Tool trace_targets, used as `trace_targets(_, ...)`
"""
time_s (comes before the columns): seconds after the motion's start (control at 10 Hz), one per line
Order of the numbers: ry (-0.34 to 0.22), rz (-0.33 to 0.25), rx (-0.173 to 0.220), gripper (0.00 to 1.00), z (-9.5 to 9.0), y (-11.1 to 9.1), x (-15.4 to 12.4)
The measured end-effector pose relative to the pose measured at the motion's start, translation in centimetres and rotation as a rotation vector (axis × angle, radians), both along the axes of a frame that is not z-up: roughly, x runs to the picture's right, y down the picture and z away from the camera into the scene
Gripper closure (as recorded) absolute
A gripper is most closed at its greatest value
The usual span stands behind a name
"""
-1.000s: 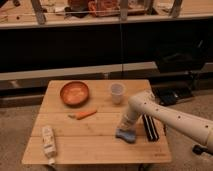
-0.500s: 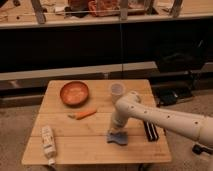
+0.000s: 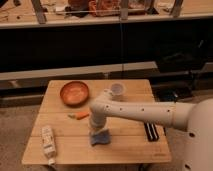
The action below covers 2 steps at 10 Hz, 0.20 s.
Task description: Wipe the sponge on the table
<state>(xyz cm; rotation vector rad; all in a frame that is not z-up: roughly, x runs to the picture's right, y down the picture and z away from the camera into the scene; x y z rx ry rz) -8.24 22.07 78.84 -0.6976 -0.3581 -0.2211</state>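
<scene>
The blue-grey sponge [image 3: 100, 137] lies flat on the light-wood table [image 3: 131, 145], near the front at the middle. My gripper [image 3: 96, 128] comes down from the white arm and presses onto the sponge's upper left part. The arm reaches in from the right edge of the view and crosses above the table.
A wooden bowl [image 3: 74, 93] sits at the back left of the table. A white cup [image 3: 117, 89] stands at the back middle. An orange carrot-like piece [image 3: 79, 116] lies left of the gripper. A white bottle [image 3: 48, 143] lies at the front left. A black ridged object [image 3: 151, 131] lies on the right side.
The gripper and the sponge have slid leftward across the table, from beside the black ridged object to the front middle.
</scene>
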Motion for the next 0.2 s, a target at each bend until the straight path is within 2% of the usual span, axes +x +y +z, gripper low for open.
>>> trace_targets(0.1, -0.024, -0.015, 0.006, 0.99, 0.1, -0.7, -1.2)
trace_targets(0.2, -0.031, 0.003, 0.005, 0.99, 0.8, -1.9, -1.9)
